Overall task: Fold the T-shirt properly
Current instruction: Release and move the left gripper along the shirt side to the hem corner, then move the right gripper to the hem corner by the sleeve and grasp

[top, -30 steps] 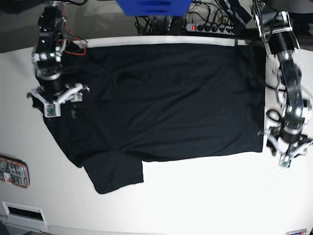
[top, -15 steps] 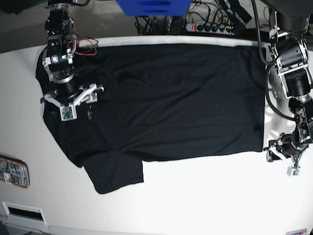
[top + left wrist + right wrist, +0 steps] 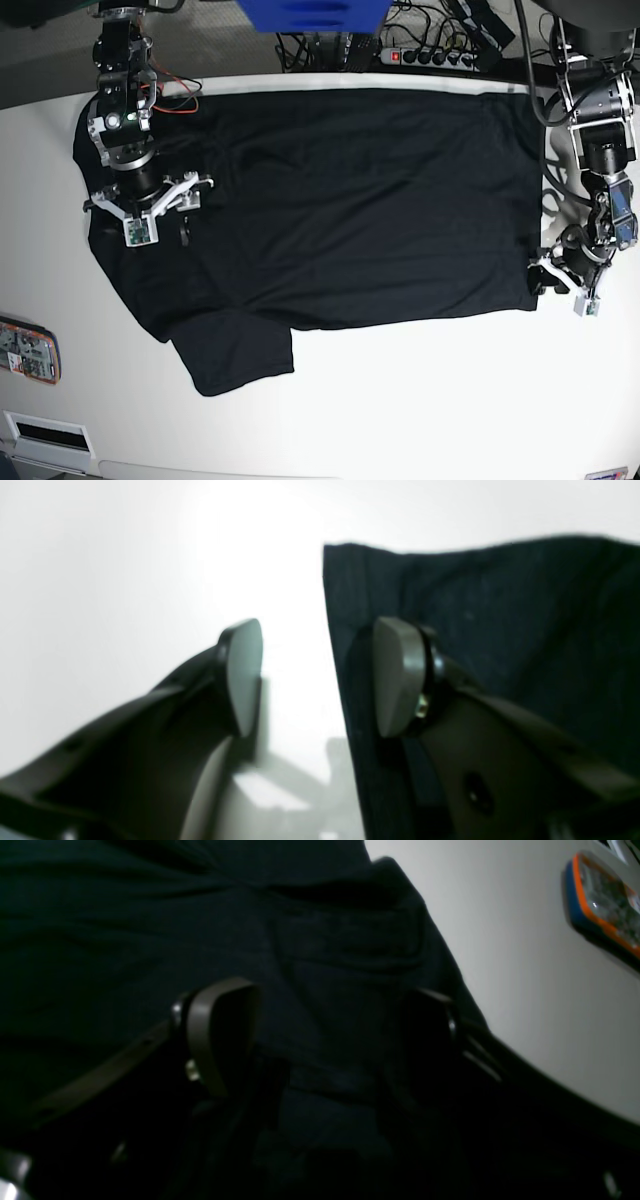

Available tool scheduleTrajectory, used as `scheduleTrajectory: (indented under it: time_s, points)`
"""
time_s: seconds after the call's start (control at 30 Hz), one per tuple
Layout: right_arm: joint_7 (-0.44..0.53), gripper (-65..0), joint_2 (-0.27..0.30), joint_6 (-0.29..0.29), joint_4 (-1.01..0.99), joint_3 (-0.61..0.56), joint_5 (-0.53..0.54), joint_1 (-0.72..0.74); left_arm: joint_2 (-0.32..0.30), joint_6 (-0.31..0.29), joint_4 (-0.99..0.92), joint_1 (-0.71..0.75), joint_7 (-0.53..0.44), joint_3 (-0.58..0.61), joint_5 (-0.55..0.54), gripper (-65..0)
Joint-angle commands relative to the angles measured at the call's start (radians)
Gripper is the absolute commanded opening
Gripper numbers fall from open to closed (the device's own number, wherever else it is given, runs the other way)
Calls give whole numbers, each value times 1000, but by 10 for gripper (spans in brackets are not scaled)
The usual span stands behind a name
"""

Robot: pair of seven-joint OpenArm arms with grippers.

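1. Left gripper (image 3: 560, 279) has swung in to the T-shirt (image 3: 340, 200) hem corner, jaws open astride the edge.
2. Right gripper (image 3: 150, 205) hovers open over shirt's sleeve side.
3. Shirt lies flat on table (image 3: 420, 400).

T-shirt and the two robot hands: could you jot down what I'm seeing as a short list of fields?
garment: black T-shirt, partly folded, one sleeve sticking out at the near side
surface: white table
left gripper: open, straddling the shirt's edge at a corner
right gripper: open, over the cloth near the sleeve end
other item: orange-rimmed object at the table edge
folding: already begun
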Motion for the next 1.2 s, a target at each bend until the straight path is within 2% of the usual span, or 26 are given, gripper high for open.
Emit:
scheduleTrajectory:
  time_s: [0.0, 0.13, 0.4, 0.53, 0.7, 1.0, 1.07, 1.1, 1.17]
  points:
    - [28, -206, 11, -3, 18, 4, -2, 6, -13, 5, -11, -9, 36, 15, 16, -324]
    - [28, -207, 11, -3, 18, 3, -2, 6, -1, 5, -18, -9, 30, 65, 11, -324]
    - [28, -207, 11, -3, 18, 7, -2, 6, 125, 5, -18, -12, 34, 79, 14, -324]
    - [25, -207, 11, -3, 18, 7, -2, 6, 167, 5, -18, -12, 34, 81, 14, -324]
    - [25, -207, 11, -3, 18, 7, -2, 6, 185, 5, -18, -9, 34, 82, 14, -324]
    - [23, -207, 11, -3, 18, 4, -2, 6, 168, 5, -18, -8, 34, 82, 16, -328]
    - [23, -207, 11, -3, 16, 4, -2, 6, 167, 5, -18, -8, 34, 82, 16, -370]
    - [23, -207, 11, -3, 16, 3, -2, 6, 167, 5, -18, -8, 34, 82, 16, -418]
    - [22, -207, 11, -3, 16, 3, -2, 10, 167, 5, -18, -8, 34, 81, 16, -556]
